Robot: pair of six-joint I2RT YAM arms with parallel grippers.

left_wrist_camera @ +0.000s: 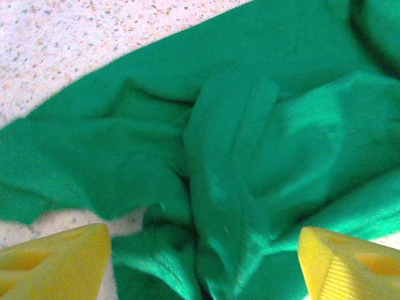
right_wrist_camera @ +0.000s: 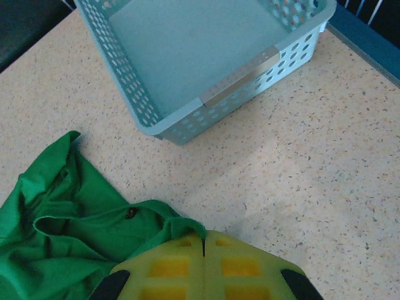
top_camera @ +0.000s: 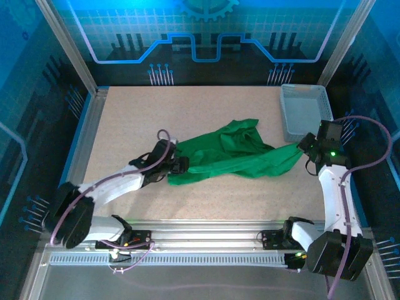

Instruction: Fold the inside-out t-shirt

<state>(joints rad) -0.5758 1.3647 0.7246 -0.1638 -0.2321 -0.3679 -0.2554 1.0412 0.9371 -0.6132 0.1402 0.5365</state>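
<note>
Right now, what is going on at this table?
Two robot arms are working on a green t-shirt that lies crumpled on the table. The right hand is shut on the shirt's right end, near the basket. The left hand is open at the shirt's left end, with bunched cloth between its fingers but no grip on it. The shirt is not yet folded.

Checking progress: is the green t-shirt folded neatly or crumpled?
Crumpled: the t-shirt lies in a wrinkled heap on the table, with no flat fold.
</note>
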